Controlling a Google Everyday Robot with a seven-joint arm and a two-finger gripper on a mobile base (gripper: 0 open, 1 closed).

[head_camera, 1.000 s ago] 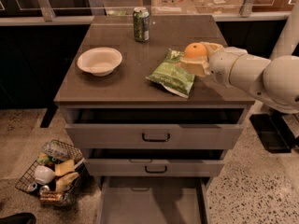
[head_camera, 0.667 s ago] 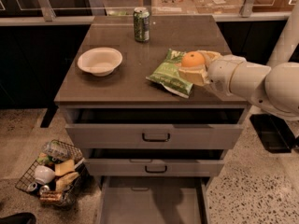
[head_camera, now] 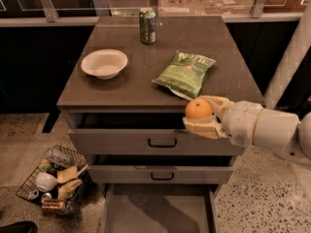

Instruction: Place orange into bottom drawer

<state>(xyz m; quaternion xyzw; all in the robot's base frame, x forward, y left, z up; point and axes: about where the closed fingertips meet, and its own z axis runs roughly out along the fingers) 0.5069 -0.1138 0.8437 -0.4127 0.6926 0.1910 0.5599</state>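
Gripper (head_camera: 198,116) pinches orange (head_camera: 198,109) just off bench (head_camera: 146,84) front edge, near front-right corner, level with top drawer (head_camera: 121,141). Bottom drawer (head_camera: 158,208) open below.

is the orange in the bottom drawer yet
No, the orange is held in the tool in front of the top drawer, above the open bottom drawer.

The gripper (head_camera: 195,112), sitting just off the front edge of the surface (head_camera: 116,89), is showing blunt cream-yellow jaws that are widening into a smooth, rounded white wrist casing, which is joining a thicker glossy white arm (head_camera: 274,130).
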